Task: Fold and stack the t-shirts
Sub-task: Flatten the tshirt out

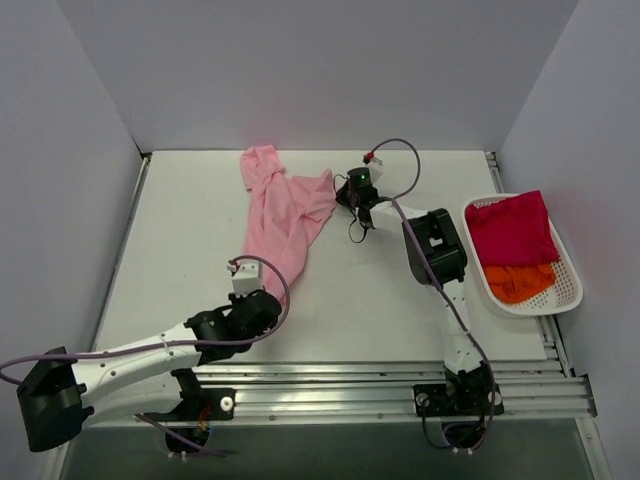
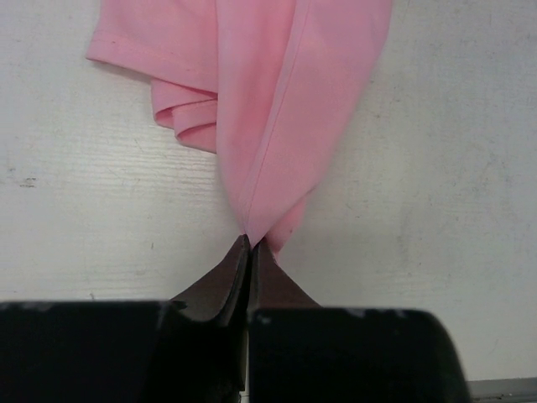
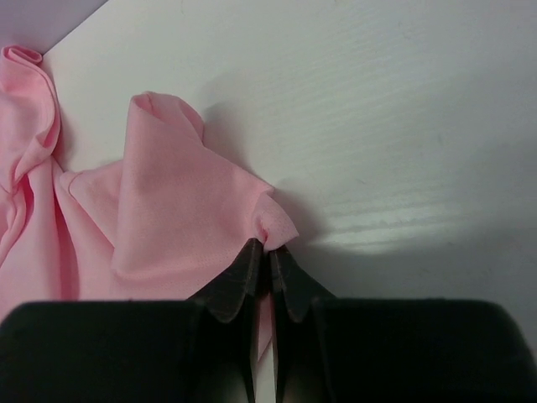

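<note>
A light pink t-shirt [image 1: 280,215] lies bunched lengthwise on the white table, from the far middle toward the near left. My left gripper [image 1: 262,292] is shut on its near tip; the left wrist view shows the cloth [image 2: 277,117] pinched between the fingers [image 2: 252,245]. My right gripper [image 1: 345,195] is shut on the shirt's far right corner; the right wrist view shows the fold [image 3: 185,210] clamped at the fingertips [image 3: 268,249]. A magenta-red shirt [image 1: 510,228] and an orange shirt [image 1: 520,280] lie in the basket at right.
A white perforated basket [image 1: 573,290] stands at the table's right edge. Grey walls close in the table at the back and both sides. A metal rail [image 1: 380,385] runs along the near edge.
</note>
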{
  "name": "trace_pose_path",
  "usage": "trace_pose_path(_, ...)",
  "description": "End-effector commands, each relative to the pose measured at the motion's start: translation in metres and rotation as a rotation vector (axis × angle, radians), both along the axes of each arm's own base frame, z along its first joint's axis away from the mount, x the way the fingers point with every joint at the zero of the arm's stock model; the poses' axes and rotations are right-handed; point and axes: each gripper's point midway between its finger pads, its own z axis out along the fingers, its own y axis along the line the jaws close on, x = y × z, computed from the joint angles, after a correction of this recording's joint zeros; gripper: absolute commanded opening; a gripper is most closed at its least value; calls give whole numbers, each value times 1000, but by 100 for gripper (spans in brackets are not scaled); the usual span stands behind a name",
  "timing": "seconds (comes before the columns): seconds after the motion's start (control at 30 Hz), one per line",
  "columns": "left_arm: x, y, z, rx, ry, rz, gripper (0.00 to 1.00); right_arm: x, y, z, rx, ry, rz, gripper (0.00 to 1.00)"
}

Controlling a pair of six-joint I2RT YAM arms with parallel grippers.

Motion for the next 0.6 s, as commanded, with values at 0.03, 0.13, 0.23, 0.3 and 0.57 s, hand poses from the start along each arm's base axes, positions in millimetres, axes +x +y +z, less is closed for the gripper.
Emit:
trace_pose_path(0.03,9,4,40,23,-71,23,2,-28,-20,43,-20,-26,-19,0)
trace_pose_path(0.13,8,19,81,49,-159,37,2,-60,-32,106,10,-124,-45,0)
trace_pose_path(0.23,6,27,134,0,-242,8,2,-112,-41,182,6,-278,-77,0)
trace_pose_path(0.3,4,31,165,-15,-289,-22,2,-142,-45,219,-32,-354,-113,0)
trace_pose_path(0.57,0,59,259,-72,-458,-5,2,-312,-55,403,30,-694,-28,0)
